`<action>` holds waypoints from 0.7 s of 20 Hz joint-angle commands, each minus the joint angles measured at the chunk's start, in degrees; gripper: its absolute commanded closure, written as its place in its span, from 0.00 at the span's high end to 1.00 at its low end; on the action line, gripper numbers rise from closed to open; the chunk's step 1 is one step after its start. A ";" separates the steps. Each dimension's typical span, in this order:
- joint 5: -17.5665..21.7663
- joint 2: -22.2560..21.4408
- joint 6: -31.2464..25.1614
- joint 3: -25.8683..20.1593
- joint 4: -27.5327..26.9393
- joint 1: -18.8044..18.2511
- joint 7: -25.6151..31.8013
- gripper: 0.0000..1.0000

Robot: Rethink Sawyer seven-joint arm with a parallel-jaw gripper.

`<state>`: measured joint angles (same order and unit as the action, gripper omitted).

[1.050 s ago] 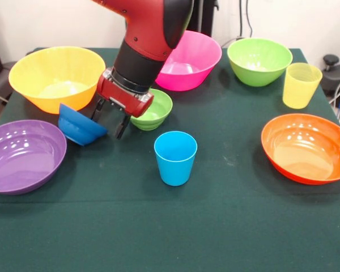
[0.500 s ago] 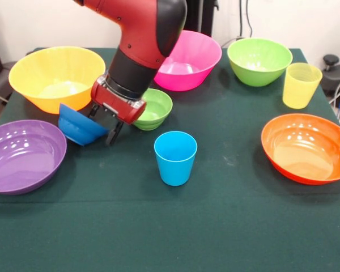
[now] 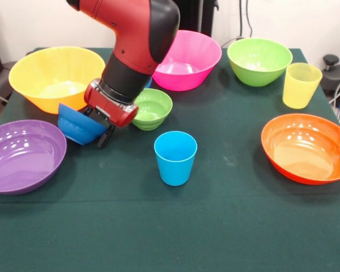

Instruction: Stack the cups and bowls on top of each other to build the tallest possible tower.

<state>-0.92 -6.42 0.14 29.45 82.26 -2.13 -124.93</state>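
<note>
The small dark blue bowl [image 3: 76, 126], glossy plastic, lies tipped on its side on the green cloth tabletop [image 3: 215, 226]. Around it: the purple bowl [image 3: 22, 156] in front, the yellow-orange bowl [image 3: 54, 76] behind, the small lime bowl [image 3: 152, 109] and tapered blue cup [image 3: 175, 157] to its right. The red-and-black arm slants down; its gripper [image 3: 101, 129] straddles the blue bowl's edge, jaws spread, not clamped.
</note>
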 commanded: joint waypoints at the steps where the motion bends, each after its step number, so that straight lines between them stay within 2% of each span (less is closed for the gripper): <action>1: -2.76 2.27 1.51 -3.54 -0.71 1.31 -8.58 1.00; 9: -3.51 2.44 0.33 -3.19 -1.22 1.73 -8.08 1.00; 10: -3.72 2.46 0.10 -3.09 -1.29 1.81 -8.04 0.00; 14: -3.80 2.38 -0.58 -3.27 -1.22 1.76 -7.83 0.00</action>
<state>-2.43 -5.85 0.11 30.99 82.24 -1.75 -124.93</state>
